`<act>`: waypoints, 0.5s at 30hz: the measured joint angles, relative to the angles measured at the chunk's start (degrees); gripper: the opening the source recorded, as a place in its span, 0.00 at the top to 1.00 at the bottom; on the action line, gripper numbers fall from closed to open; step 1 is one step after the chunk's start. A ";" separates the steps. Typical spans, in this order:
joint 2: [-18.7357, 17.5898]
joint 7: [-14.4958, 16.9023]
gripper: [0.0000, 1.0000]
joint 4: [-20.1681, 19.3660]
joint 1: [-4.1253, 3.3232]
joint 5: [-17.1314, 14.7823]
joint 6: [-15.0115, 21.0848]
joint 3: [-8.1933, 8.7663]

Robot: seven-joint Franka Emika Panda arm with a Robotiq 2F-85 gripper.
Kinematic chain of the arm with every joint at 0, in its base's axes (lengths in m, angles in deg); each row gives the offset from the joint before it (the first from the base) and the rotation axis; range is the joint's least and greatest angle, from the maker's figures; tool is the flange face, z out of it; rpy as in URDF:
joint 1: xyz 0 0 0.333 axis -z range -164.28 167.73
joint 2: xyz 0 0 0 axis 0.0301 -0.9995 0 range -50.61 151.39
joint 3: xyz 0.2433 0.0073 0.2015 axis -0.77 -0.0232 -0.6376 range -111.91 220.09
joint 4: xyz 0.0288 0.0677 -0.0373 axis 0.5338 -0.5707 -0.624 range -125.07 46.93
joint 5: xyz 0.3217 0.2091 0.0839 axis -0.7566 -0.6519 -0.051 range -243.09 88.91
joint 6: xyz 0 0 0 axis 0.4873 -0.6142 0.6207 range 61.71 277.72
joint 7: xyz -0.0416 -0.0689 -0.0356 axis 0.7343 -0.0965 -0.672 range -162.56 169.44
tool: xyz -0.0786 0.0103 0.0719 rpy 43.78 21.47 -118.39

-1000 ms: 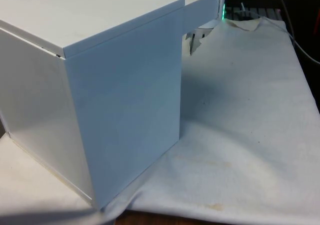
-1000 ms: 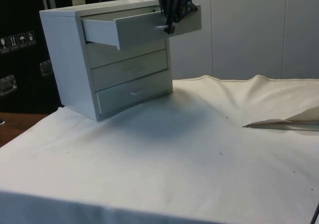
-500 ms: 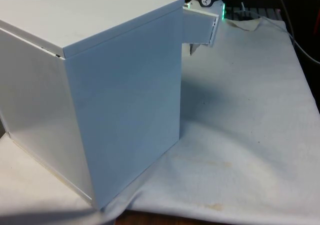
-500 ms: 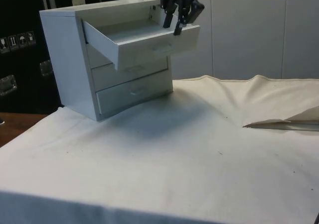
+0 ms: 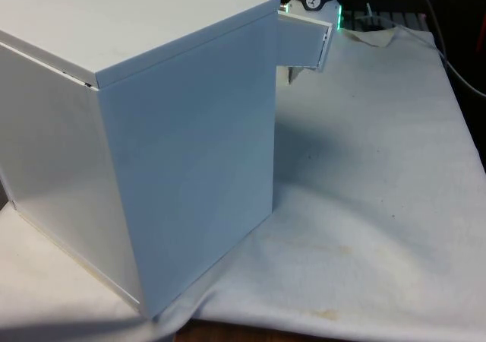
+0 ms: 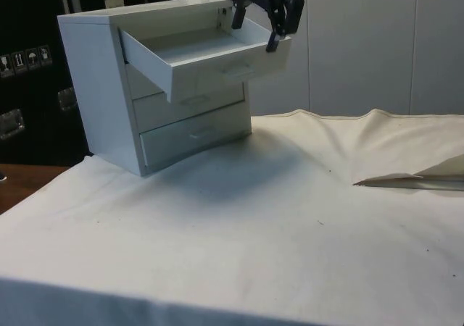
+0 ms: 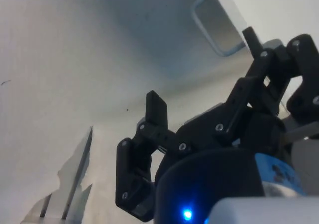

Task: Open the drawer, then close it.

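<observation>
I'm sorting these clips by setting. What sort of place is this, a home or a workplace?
Probably a lab or test room, not a home. A small white four-drawer chest stands alone on a table draped in white cloth, with plain cabinet doors behind, and a black two-finger claw hangs open over the pulled-out top drawer.

The chest of drawers point(image 6: 123, 87) is plain white all over, its open top drawer point(image 6: 210, 54) and the drawer's handle point(image 7: 217, 27) the same white, the gripper point(image 6: 262, 11) is black, and the tablecloth point(image 5: 380, 205) is off-white with faint brownish stains and small dark specks.
</observation>
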State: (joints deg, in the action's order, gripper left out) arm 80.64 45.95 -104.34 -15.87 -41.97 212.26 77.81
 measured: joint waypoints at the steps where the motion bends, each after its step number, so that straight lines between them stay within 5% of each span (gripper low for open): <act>1: 0.00 -0.23 0.00 -0.17 0.00 0.00 0.00 -0.29; 15: 0.34 -1.72 0.00 -3.04 0.00 0.00 0.52 -1.49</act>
State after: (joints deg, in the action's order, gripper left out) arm 80.98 44.24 -107.38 -15.87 -41.97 212.77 76.32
